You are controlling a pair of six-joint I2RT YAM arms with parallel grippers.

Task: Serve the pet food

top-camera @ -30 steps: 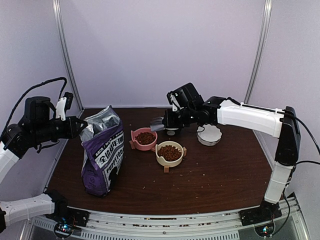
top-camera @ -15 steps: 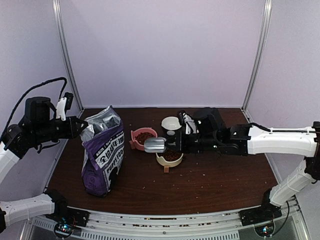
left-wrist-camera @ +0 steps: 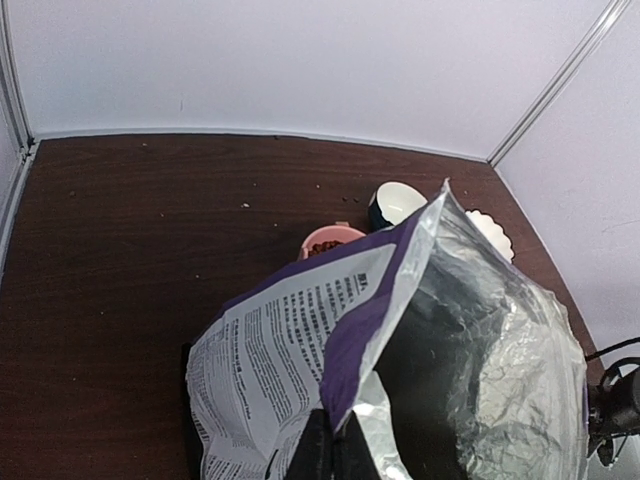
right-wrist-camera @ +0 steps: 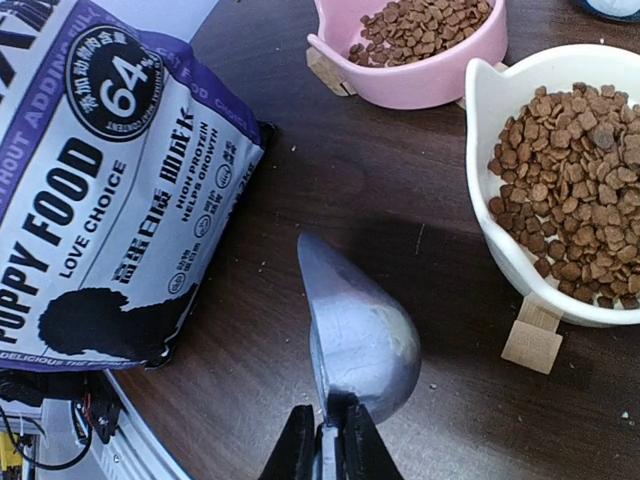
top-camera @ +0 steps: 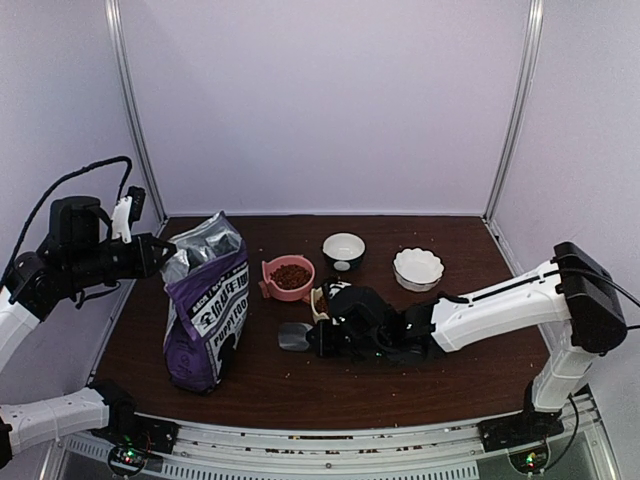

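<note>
left jaws pinched shut on bag (left-wrist-camera: 290,340) top edge, to hold mouth open. right jaws near closed, clamping scoop (right-wrist-camera: 355,335) handle, low over table (right-wrist-camera: 300,180) beside bag, likely to set it down. pet food (right-wrist-camera: 570,180) sits in cream bowl (right-wrist-camera: 485,110), pink bowl (right-wrist-camera: 400,85).

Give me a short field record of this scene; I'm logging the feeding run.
left gripper: shut on top edge of purple-and-white foil puppy food bag, which stands upright and open
right gripper: shut on handle of silver metal scoop; no kibble visible on it
pink bowl: holds reddish-brown kibble pellets
cream bowl: holds kibble
white scalloped bowl: looks empty
small white round bowl: looks empty
</note>
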